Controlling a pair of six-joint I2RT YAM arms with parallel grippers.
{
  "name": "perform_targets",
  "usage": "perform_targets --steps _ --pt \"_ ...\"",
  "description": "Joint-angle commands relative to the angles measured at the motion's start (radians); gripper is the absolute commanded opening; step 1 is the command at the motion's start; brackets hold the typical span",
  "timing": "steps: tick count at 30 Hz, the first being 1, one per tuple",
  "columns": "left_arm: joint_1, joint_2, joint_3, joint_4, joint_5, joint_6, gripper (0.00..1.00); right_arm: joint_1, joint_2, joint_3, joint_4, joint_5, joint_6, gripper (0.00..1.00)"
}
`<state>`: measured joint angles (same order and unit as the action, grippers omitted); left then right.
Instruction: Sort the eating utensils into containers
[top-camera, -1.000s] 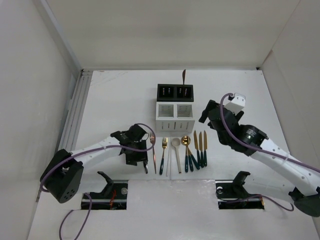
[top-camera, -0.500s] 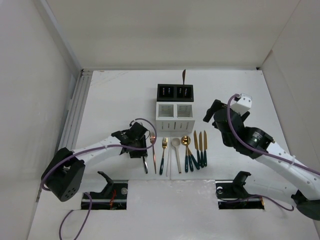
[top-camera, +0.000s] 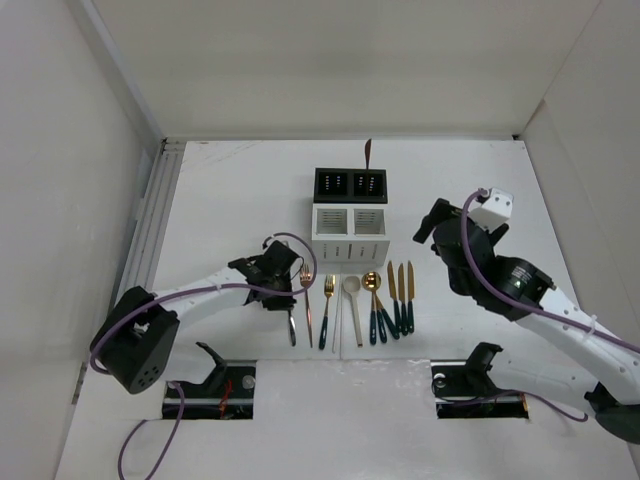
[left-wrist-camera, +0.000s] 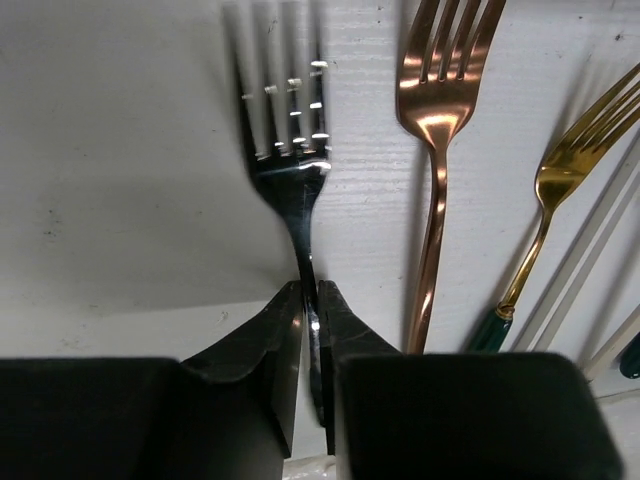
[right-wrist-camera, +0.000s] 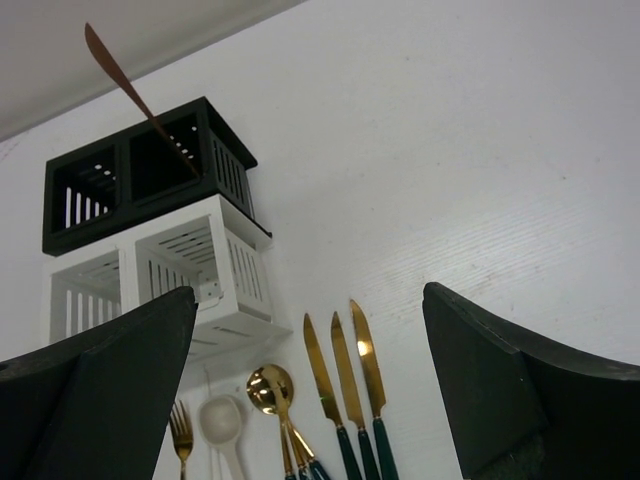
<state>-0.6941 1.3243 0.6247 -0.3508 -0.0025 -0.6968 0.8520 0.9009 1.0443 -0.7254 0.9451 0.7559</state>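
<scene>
With the left tool (left-wrist-camera: 309, 300) pinching the neck of the silver fork (left-wrist-camera: 292, 170) at the left end of the row on the table (left-wrist-camera: 120, 150), lift it straight up, clear of the copper fork (left-wrist-camera: 440, 120) just beside it, while the right tool (right-wrist-camera: 308, 330) hangs spread wide.

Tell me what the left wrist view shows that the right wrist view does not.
Only the left wrist view: the left gripper closed on the neck of a silver fork, with a copper fork lying beside it. Only the right wrist view: the black caddy with one copper utensil standing in it, the white caddy in front of it, three gold knives, a gold spoon, a cream spoon, and the right gripper open. Both: the gold fork and the white table.
</scene>
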Motion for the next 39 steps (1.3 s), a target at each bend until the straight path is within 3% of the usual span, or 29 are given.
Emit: perform_targets --steps 1,3,8,17,23,31,35,39 --pt "-0.004 0.049 -0.033 -0.053 -0.036 -0.001 0.07 0.002 -0.037 0.016 -0.003 0.075 -0.026 1.00" --pt "-0.004 0.059 -0.033 -0.053 -0.036 -0.001 0.00 0.002 -0.046 0.006 -0.003 0.099 -0.038 1.00" --pt "-0.004 0.069 -0.033 -0.043 -0.045 0.017 0.00 0.002 -0.066 0.006 0.007 0.119 -0.081 1.00" --pt "0.016 -0.083 0.112 -0.119 -0.080 0.095 0.00 0.002 -0.076 -0.015 0.087 0.119 -0.115 1.00" --pt "0.047 -0.141 0.122 -0.088 -0.090 0.108 0.00 0.002 -0.034 -0.006 0.164 0.109 -0.170 1.00" --pt "0.076 -0.169 0.249 -0.077 -0.218 0.201 0.00 0.002 0.007 0.016 0.295 0.118 -0.272 1.00" --pt "0.137 -0.151 0.397 0.039 -0.289 0.321 0.00 -0.048 0.062 0.029 0.360 0.045 -0.329 1.00" --pt "0.157 -0.113 0.512 0.266 -0.289 0.492 0.00 -0.207 0.133 0.080 0.369 -0.164 -0.339 1.00"
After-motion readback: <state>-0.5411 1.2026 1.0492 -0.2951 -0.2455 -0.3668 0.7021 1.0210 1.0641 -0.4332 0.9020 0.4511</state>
